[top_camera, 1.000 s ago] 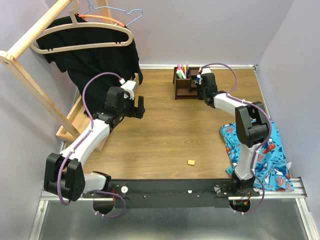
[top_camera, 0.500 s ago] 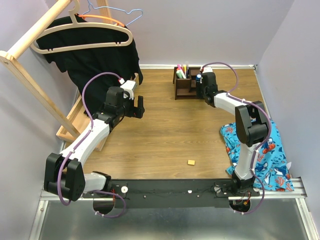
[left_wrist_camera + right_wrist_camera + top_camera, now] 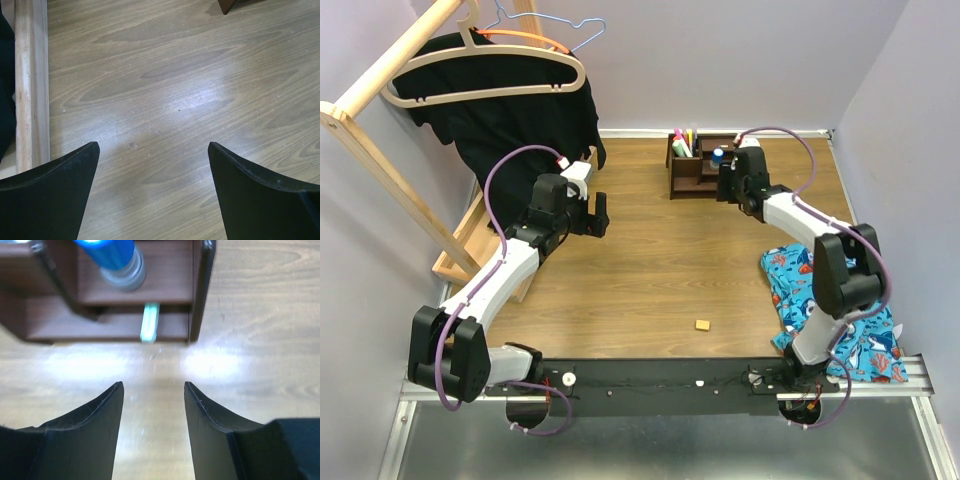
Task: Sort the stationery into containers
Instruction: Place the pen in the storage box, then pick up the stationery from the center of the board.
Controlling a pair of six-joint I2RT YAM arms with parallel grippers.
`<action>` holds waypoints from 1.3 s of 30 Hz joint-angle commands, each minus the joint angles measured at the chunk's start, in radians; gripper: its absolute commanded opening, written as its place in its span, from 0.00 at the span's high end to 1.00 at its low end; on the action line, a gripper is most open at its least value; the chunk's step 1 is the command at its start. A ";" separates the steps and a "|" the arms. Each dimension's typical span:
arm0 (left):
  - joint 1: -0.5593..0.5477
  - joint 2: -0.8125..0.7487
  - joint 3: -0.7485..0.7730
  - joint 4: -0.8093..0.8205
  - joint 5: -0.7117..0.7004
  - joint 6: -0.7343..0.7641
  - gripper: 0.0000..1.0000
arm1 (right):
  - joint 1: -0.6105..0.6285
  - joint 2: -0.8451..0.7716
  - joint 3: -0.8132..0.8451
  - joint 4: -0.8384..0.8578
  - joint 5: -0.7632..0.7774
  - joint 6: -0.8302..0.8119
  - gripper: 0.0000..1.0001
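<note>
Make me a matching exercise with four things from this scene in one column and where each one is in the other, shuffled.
Things:
1. blue-capped tube
2. orange eraser
3. fish-print cloth
4. black garment

Places:
A. hanging at the far left
B. in the brown organizer
C. spread at the right edge
D. lying alone near the front

Pairs: 1-B, 2-D, 3-C, 4-A
</note>
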 commanded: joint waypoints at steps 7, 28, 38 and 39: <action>0.004 -0.024 -0.011 0.031 0.029 -0.012 0.01 | -0.001 -0.246 -0.200 -0.215 -0.544 -0.136 0.44; -0.015 -0.008 -0.010 0.038 0.046 -0.029 0.01 | 0.338 -0.639 -0.554 -0.560 -0.718 -0.963 0.49; -0.034 -0.001 -0.019 0.043 0.035 -0.030 0.01 | 0.538 -0.662 -0.634 -0.548 -0.678 -0.968 0.50; -0.037 -0.002 -0.022 0.043 0.035 -0.032 0.01 | 0.572 -0.663 -0.641 -0.541 -0.654 -0.959 0.50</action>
